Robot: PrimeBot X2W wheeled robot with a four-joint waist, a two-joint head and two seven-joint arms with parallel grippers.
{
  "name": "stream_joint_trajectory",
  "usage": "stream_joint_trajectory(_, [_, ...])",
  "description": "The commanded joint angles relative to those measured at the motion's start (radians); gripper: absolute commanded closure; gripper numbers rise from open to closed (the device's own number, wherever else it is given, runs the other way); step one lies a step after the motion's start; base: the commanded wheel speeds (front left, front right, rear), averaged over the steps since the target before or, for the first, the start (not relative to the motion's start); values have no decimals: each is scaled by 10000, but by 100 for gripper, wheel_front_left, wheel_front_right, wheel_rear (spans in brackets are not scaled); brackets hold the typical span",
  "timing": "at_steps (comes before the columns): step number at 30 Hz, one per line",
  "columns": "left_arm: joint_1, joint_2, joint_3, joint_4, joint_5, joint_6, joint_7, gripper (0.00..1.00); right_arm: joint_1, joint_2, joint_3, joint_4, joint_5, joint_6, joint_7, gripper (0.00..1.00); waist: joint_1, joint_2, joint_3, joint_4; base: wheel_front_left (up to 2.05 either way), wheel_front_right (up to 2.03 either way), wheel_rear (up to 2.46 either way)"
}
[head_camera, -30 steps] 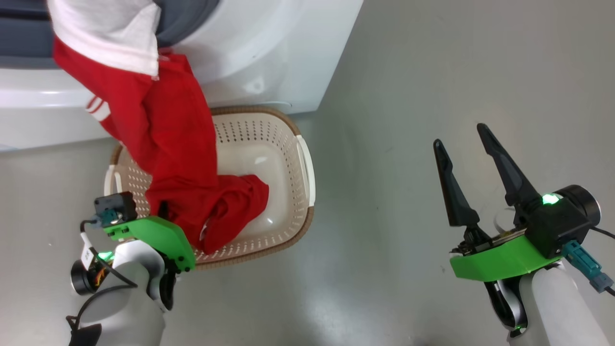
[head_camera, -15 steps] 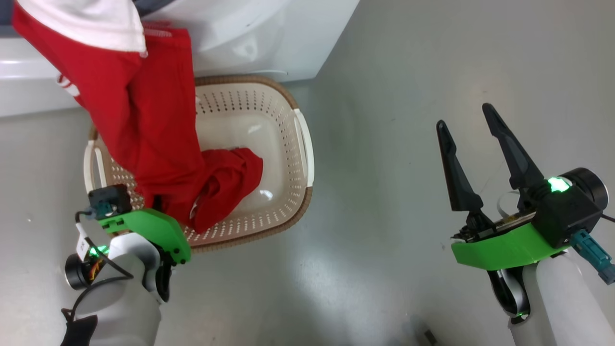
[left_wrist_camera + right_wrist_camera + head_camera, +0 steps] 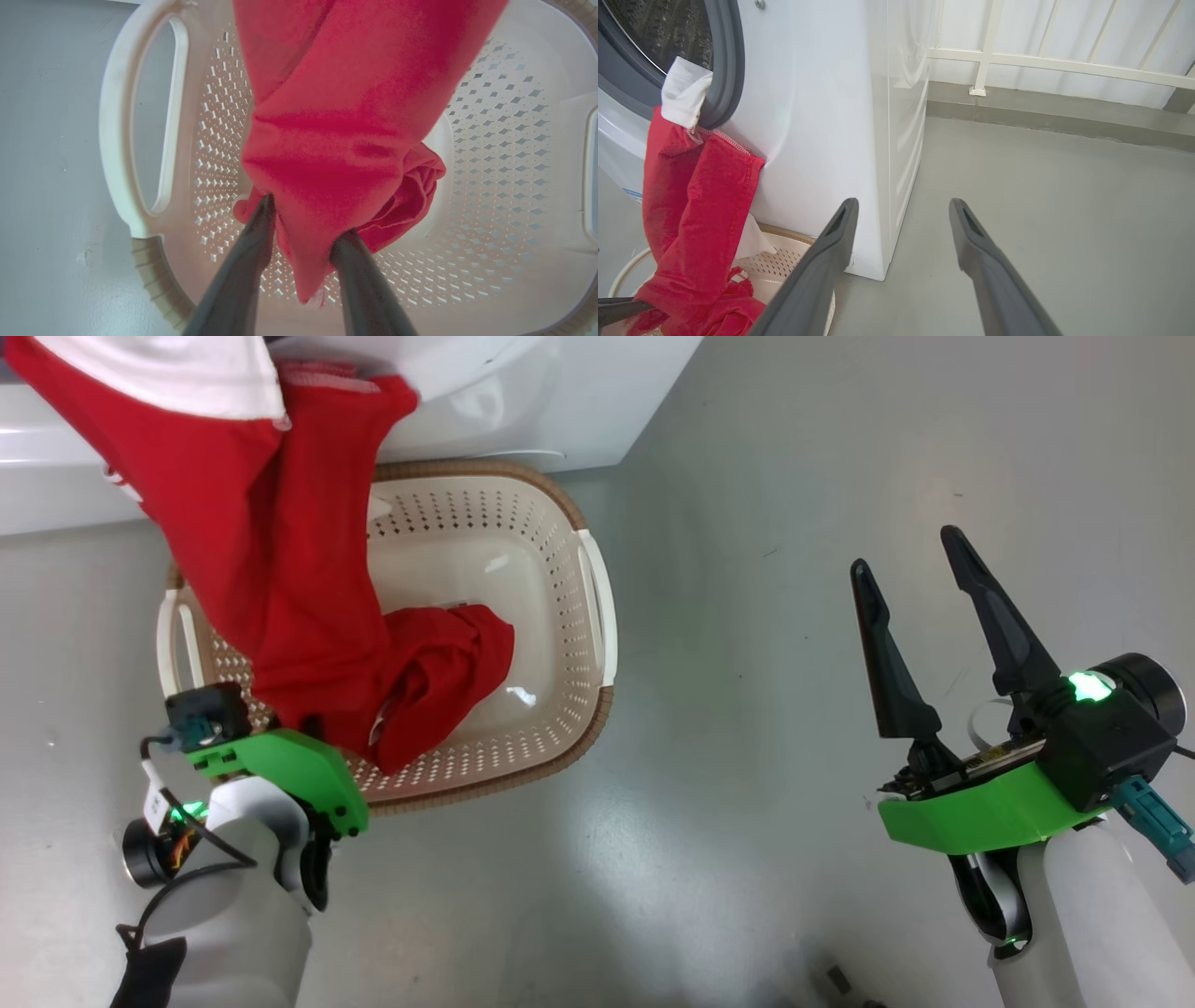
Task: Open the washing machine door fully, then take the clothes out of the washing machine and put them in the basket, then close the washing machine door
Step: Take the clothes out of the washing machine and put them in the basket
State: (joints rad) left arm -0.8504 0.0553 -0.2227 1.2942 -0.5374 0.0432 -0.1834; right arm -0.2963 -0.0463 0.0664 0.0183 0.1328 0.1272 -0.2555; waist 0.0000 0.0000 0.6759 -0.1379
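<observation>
- Grey glossy floor (image 3: 794, 476); white railing (image 3: 1064, 65) behind.
- Red clothes (image 3: 280, 569) drape from washing machine (image 3: 822, 116) into basket (image 3: 597, 616).
- Left gripper (image 3: 305, 217) flanks clothes; grip cannot tell.
- Right gripper (image 3: 904, 548) spread wide, empty, above floor.

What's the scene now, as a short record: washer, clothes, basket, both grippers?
washer: white front-loading washing machine, opening uncovered
clothes: bright red fabric garment with white panel, draped from washer opening down into basket
basket: cream perforated plastic basket with brown rim, right in front of washer
left gripper: fingers either side of red fabric, grip unclear
right gripper: open, empty
</observation>
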Motion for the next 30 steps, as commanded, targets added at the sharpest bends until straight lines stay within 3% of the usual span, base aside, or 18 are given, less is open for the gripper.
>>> stream_joint_trajectory(1, [65, 300, 139, -45, -69, -29, -154, 0, -21, -39, 150, -207, 81, 35, -63, 0, 0, 0, -12, 26, 0, 0, 0])
stream_joint_trajectory(9, [57, 209, 115, -41, -209, -323, -416, 0, -15, -39, 113, -174, 122, 35, -63, 0, 0, 0, -106, 201, 0, 0, 0])
stream_joint_trajectory(17, [66, 225, 55, -609, 2, -206, -766, 0, 38, -39, -1, -193, 104, 35, -63, 0, 0, 0, -245, 444, 0, 0, 0])
stream_joint_trajectory(30, [1716, 334, 1010, -5193, 1116, -12, -782, 0, 189, -39, -109, -227, 55, 35, -63, 0, 0, 0, -476, 807, 0, 0, 0])
